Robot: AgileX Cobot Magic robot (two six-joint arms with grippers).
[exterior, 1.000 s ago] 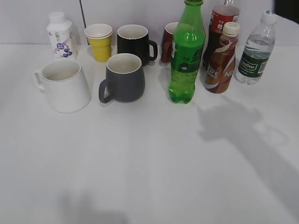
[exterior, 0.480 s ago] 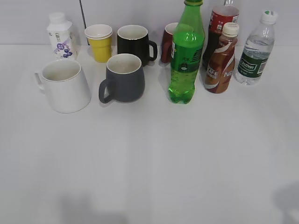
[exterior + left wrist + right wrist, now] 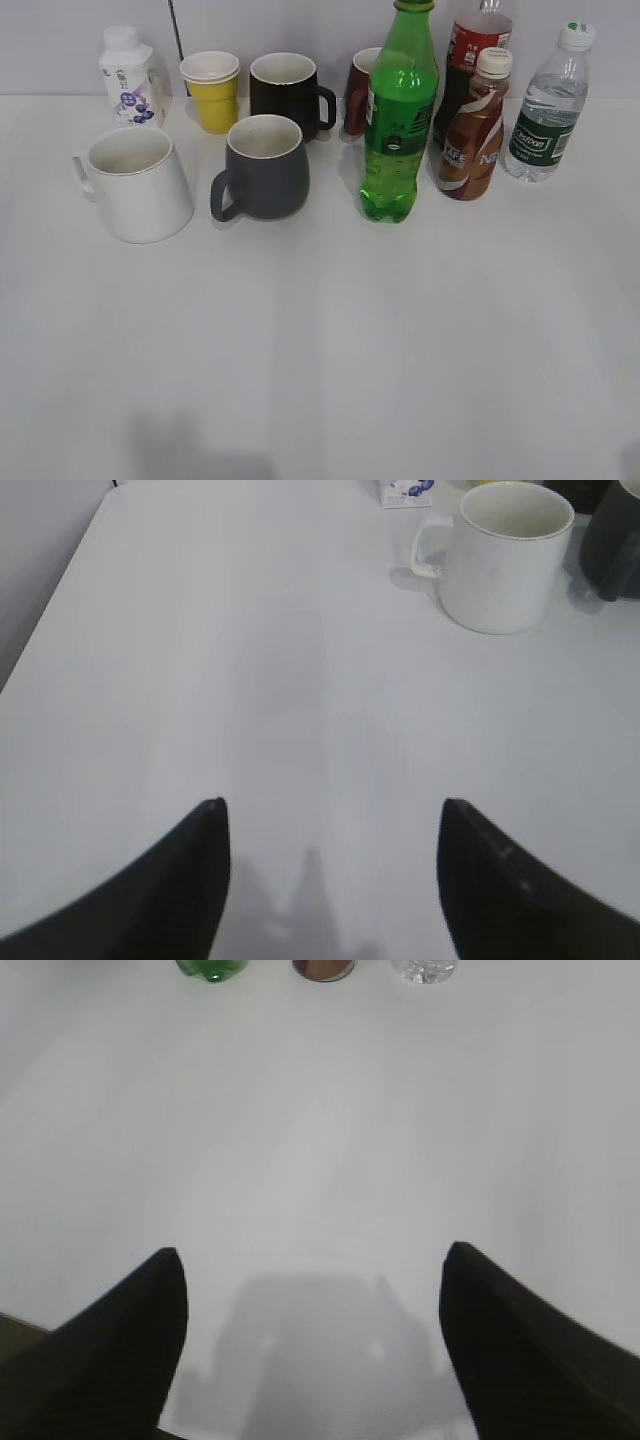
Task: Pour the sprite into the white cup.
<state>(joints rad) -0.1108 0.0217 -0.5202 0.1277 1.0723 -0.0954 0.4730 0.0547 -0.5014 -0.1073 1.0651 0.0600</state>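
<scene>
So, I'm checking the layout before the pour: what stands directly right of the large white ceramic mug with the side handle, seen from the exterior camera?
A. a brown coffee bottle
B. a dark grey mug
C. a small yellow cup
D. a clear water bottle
B: in the exterior view the dark grey mug stands just right of the large white ceramic mug, apart from it, in the front row.

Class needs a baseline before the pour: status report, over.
Left gripper and right gripper open, empty, clear of everything. Sprite upright, capped. White cup upright; dark grey mug stands between them.
</scene>
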